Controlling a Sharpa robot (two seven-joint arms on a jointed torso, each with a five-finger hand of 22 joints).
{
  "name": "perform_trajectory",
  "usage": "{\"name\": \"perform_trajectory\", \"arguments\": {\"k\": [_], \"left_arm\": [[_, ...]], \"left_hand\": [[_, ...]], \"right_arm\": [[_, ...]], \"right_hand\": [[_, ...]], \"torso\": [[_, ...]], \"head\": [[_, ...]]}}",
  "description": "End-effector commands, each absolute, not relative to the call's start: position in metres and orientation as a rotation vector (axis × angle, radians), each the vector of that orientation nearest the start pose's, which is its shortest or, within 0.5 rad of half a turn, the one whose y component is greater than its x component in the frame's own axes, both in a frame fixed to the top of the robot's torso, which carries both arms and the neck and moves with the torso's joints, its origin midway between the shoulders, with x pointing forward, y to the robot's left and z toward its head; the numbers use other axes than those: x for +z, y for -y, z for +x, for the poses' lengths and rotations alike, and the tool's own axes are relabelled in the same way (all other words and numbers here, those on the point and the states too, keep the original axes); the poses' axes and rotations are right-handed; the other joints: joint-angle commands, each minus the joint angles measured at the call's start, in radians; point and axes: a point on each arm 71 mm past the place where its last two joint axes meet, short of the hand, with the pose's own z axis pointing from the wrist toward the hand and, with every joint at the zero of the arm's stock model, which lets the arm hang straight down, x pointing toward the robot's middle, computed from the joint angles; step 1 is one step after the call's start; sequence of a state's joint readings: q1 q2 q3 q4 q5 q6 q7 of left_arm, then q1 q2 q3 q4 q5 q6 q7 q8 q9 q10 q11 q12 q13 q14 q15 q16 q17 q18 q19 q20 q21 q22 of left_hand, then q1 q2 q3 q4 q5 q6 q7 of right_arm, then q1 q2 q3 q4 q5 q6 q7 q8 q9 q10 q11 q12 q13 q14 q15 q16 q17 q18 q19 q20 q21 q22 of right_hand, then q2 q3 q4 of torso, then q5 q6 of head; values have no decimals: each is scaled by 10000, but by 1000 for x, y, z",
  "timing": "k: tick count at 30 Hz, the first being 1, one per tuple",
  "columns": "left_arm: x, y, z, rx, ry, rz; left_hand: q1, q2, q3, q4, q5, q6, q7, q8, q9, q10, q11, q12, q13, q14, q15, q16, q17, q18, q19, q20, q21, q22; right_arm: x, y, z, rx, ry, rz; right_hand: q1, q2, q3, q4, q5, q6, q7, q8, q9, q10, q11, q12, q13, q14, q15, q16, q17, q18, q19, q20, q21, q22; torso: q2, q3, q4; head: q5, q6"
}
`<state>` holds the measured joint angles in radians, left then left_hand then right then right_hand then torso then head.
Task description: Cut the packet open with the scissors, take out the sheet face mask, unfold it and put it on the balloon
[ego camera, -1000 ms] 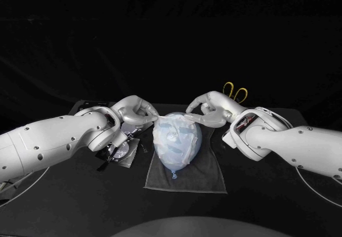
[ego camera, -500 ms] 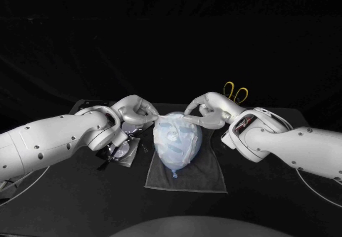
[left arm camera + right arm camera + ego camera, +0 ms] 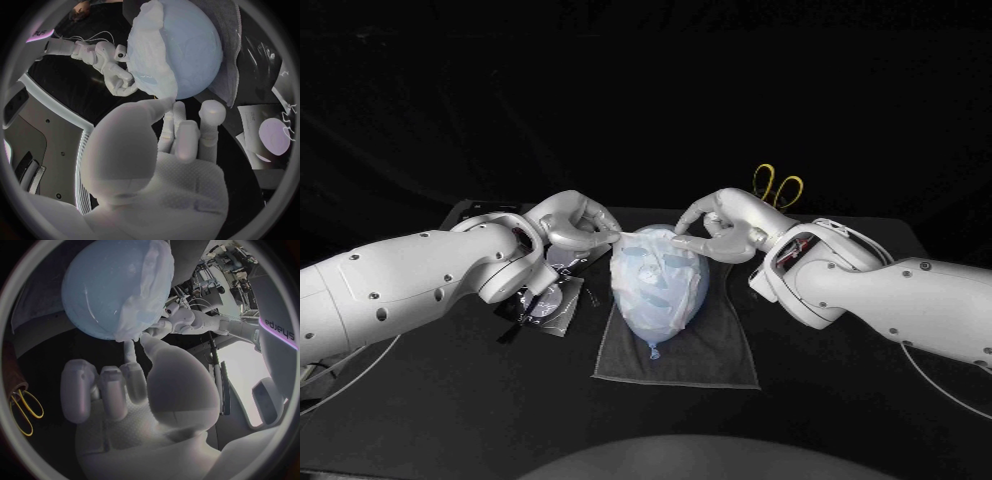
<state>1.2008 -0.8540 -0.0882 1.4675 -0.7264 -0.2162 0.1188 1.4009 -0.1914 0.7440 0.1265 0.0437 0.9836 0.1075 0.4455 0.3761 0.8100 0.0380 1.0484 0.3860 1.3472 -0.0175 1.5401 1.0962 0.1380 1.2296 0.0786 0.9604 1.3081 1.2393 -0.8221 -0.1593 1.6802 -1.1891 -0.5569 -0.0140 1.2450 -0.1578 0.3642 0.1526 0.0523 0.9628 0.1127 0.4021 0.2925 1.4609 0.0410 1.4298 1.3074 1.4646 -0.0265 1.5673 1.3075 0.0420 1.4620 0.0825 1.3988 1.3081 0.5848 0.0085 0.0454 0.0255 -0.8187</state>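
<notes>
A pale blue balloon point(image 3: 656, 295) lies on a grey cloth point(image 3: 711, 350) at the table's middle, knot toward me. The white sheet mask point(image 3: 658, 262) is draped over it, eye holes showing. My left hand point(image 3: 574, 222) pinches the mask's far edge on one side, and my right hand point(image 3: 718, 220) pinches it on the other. In the left wrist view the thumb of my left hand point(image 3: 169, 150) meets the mask point(image 3: 147, 55) at its rim. The right wrist view has my right hand point(image 3: 144, 390) with fingertips on the mask point(image 3: 147, 295) over the balloon point(image 3: 100, 290).
Yellow-handled scissors point(image 3: 777, 186) lie behind my right hand at the table's far side. The cut packet point(image 3: 548, 300) rests left of the cloth under my left forearm. Bare black table lies in front of the cloth.
My right hand has edged slightly toward the balloon's far end with the mask's edge. The left hand and the balloon have hardly moved.
</notes>
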Motion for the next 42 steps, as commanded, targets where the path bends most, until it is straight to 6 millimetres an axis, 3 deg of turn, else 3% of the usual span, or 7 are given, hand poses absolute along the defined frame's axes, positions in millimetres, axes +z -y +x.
{"name": "perform_trajectory", "arguments": {"k": [1, 7, 14, 24, 33, 42], "left_arm": [[-208, -217, 486, -11176, -18376, -4341], [-207, -216, 485, -11184, -18379, -4339], [-207, -216, 485, -11199, -18380, -4331], [-207, -215, 485, -11225, -18380, -4318], [-207, -216, 484, -11203, -18379, -4332], [-207, -218, 485, -11128, -18343, -4384]], "left_hand": [[14, 93, 81, -10, 65, 54, -8, 38, 825, 38, 3, 40, 14, 55, -4, 33, 17, -64, 72, 2, 55, 172], [14, 93, 81, -10, 65, 54, -8, 38, 825, 38, 3, 40, 14, 55, -4, 33, 17, -64, 72, 2, 55, 172], [14, 93, 81, -10, 65, 54, -8, 38, 825, 38, 3, 40, 14, 55, -4, 33, 17, -64, 72, 2, 55, 172], [14, 93, 81, -10, 65, 54, -8, 38, 825, 38, 3, 40, 14, 55, -4, 33, 17, -64, 72, 2, 55, 172], [14, 93, 81, -10, 65, 54, -8, 38, 825, 38, 3, 40, 14, 55, -4, 33, 17, -64, 72, 2, 55, 172], [-14, 84, 117, -28, 63, 57, -9, 40, 834, 45, 1, 43, 16, 62, -6, 34, 19, -68, 88, -2, 80, 184]], "right_arm": [[-184, 150, 443, 9464, -15851, -76], [-187, 148, 441, 9460, -15875, -187], [-187, 147, 442, 9415, -15739, -206], [-184, 144, 441, 9565, -15305, -134], [-180, 150, 443, 9759, -14822, 765], [-185, 158, 452, 9654, -15413, 1953]], "right_hand": [[119, 7, -20, -69, 0, 109, -7, 45, 13, 20, -49, 14, 1416, 1062, -14, 35, 2633, -59, 433, -29, 30, 2150], [261, 76, -7, -132, 2, 198, -64, 114, 38, 37, -100, 24, 1429, 1062, -57, 35, 2633, -63, 442, -64, 53, 2157], [928, 472, 389, -504, -37, 438, -255, 325, 126, 122, -270, 100, 1504, 1062, -197, 35, 2633, -90, 493, -179, 185, 2194], [1197, 795, 755, -736, -35, 594, -471, 633, 280, 424, -461, 449, 1813, 1062, -370, 35, 2633, -136, 580, -340, 402, 2254], [1251, 855, 1044, -910, -34, 565, -500, 880, 426, 562, -505, 612, 1961, 1062, -425, 35, 2633, -158, 620, -411, 502, 2282], [1212, 859, 1110, -927, -35, 541, -500, 935, 458, 569, -506, 616, 1966, 1062, -427, 35, 2633, -156, 616, -419, 491, 2278]], "torso": [[-3, 4, -1], [3, 4, -6], [2, 7, -2], [2, 6, -1], [-4, 3, 1], [-4, 4, -8]], "head": [[25, -20], [33, -41], [26, -45], [30, -60], [53, -63], [78, -42]]}}
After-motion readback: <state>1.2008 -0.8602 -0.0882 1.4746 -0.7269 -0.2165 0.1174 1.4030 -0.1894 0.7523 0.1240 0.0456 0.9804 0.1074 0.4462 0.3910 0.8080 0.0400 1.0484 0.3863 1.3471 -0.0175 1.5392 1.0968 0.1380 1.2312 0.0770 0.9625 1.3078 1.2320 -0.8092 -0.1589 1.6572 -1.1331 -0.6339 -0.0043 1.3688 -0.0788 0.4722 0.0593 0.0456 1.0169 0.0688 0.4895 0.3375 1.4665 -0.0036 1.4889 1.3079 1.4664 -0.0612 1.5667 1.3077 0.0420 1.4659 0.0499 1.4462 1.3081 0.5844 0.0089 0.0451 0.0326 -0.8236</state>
